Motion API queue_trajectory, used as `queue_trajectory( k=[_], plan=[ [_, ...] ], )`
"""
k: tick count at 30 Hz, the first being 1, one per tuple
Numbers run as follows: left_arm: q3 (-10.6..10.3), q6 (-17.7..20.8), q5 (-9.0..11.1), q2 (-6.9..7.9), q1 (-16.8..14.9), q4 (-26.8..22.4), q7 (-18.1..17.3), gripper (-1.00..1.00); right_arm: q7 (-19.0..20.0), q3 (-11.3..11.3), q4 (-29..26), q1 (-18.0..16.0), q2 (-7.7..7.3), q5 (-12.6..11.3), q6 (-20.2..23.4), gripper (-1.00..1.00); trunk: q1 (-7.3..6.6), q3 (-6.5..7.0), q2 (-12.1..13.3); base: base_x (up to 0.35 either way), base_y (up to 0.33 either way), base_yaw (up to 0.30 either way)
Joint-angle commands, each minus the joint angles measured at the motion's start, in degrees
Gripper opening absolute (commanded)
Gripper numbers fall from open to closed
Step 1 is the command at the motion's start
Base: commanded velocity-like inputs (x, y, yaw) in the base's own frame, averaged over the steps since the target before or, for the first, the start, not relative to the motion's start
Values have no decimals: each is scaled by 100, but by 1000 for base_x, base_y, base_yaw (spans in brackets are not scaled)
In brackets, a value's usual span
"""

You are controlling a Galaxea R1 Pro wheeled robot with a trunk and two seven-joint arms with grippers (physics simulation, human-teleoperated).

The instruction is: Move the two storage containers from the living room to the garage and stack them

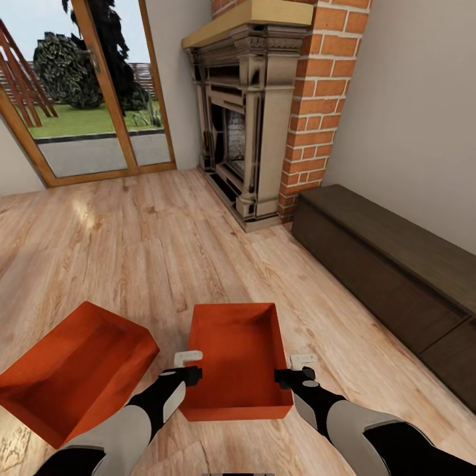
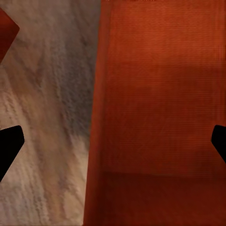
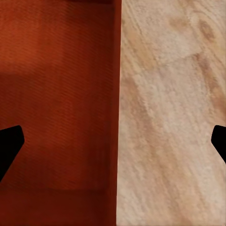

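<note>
Risk 1: uneven grip. Both grippers straddle the long side walls of the centre storage container point(image 1: 238, 357), 1 per side. If 1 side closes or lifts before the other, the bin will likely tip or twist out, since its walls are plain and taper slightly, with no lip to catch.

Risk 2: a pinch set too shallow on the rim could slide off once the bin's weight comes on.

Risk 3: the second storage container point(image 1: 73, 370) lies just beside the left forearm, turned at an angle; any sideways swing of that arm could knock it.

Left gripper point(image 1: 187, 367): fingers spread. In the left wrist view the 2 dark fingertips point(image 2: 10, 146) sit far apart, with the bin's left wall point(image 2: 96, 117) between them, wood-plank floor point(image 2: 47, 117) on 1 side, bin interior on the other. No contact visible.

Right gripper point(image 1: 299, 369): also spread. The right wrist view shows the bin's right wall point(image 3: 116, 94) between its fingertips point(image 3: 9, 146), again not touching as far as can be told.

Location: both bins rest on the living room floor, in front of the brick fireplace point(image 1: 251, 132), with the dark low cabinet point(image 1: 390, 271) along the wall to the right. Neither is lifted yet; garage transfer not started.
</note>
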Motion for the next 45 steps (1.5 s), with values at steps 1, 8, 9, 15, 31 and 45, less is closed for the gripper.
queue_trajectory(
  k=[1, 8, 9, 15, 31, 45],
  plan=[
    [-9, 30, 49, 3, 0, -13, 27, 100, -20, 46, 17, -7, 1, -31, -29, 100, -1, -4, -2, 0, 0, 0],
    [-30, 32, 41, 70, 0, -15, 86, 100, -20, 39, 17, -7, -3, -31, -30, 100, -1, -4, -2, 0, 0, 0],
    [-35, 32, 37, 93, 0, -16, 89, 100, -20, 38, 17, -7, -4, -31, -33, 100, -1, -4, -2, 0, 0, 0],
    [-40, 32, -158, 114, 0, -12, 92, 100, -17, 38, 17, -7, -4, -31, -35, 100, -1, -4, -2, 0, 0, 0],
    [-33, 32, -510, 108, 0, 15, 92, 100, -16, 45, 17, -7, -4, -33, -38, 100, -1, -4, -2, 0, 0, 0],
    [-32, 32, -520, 104, 0, 18, 92, 100, -19, 30, 17, -7, -4, -39, -37, 100, -1, -4, -2, 0, 0, 0]
  ],
)
